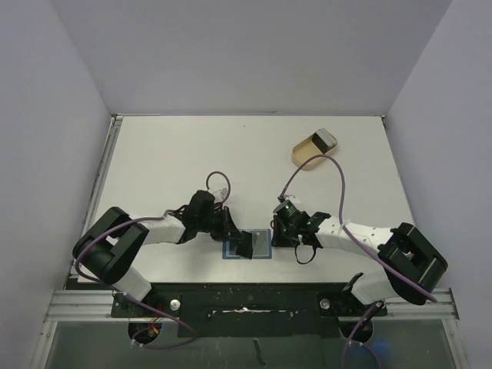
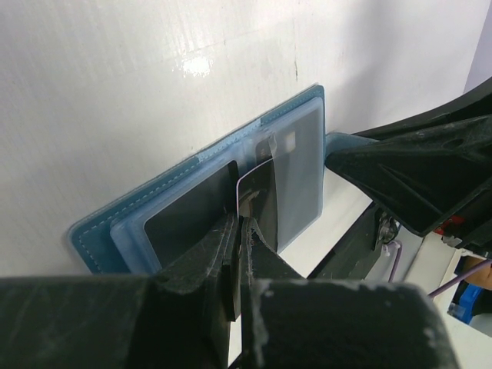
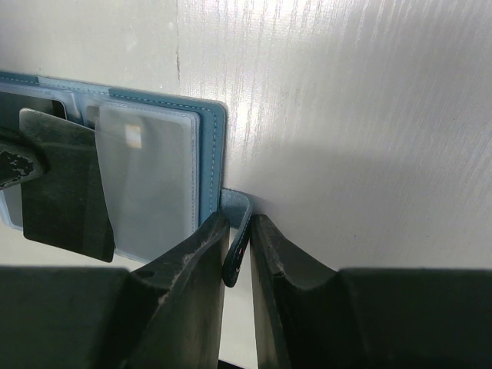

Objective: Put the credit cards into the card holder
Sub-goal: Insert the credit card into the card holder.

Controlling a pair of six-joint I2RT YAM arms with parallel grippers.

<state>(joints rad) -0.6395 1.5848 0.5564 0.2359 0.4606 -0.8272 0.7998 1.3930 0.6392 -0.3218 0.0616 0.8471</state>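
Right now I see the wallet lying spread open on the desk, near its front edge and between the two arms. My left claw is pinched tight on the near end of a dark card. The card stands tilted, with its far end over the middle of the wallet, and I cannot tell whether it has entered a pocket. My right claw is narrowed onto the closing tab, which sticks out from the wallet's right edge and sits between the two fingers. A second card, silvery, lies tilted in a tan oval dish at the far right of the desk, well apart from the wallet.
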